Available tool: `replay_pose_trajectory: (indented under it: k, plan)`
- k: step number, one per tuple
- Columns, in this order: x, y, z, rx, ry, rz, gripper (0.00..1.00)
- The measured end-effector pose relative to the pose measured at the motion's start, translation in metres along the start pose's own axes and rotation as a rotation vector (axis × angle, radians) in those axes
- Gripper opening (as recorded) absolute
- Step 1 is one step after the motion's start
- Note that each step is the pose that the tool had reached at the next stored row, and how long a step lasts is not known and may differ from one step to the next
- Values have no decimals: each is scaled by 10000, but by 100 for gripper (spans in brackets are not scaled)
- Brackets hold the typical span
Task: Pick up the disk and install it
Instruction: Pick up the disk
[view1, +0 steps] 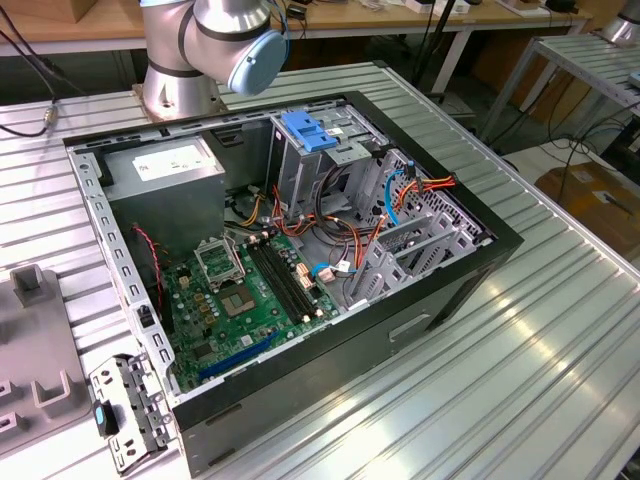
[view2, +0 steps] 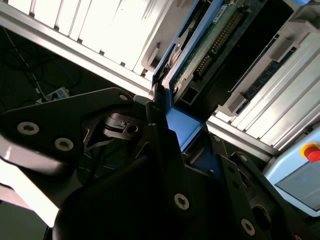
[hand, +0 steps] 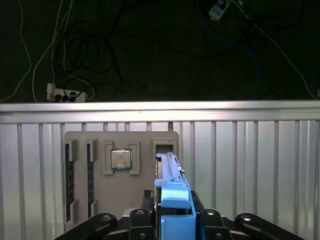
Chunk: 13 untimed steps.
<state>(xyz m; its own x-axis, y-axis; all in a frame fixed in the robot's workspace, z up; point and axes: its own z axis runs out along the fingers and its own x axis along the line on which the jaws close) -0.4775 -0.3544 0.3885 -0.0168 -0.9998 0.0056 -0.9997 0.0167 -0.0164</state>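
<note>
Gripper (hand: 175, 216) clamped on disk (hand: 171, 182) in both wrist views, fingers pressing its blue bracket from either side. Disk stands on edge, far end at slot of grey tray (hand: 145, 142); seated or lifted, cannot tell. Processor chip (hand: 120, 159) and memory sticks (hand: 69, 182) beside it in tray. Open computer case (view1: 440, 300) lies on ribbed table (view1: 560, 380).
</note>
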Motion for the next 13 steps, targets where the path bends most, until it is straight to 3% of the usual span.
replay_pose_trajectory:
  k: [13]
  plan:
    - [1, -2, -110, 0, 0, 0, 37]
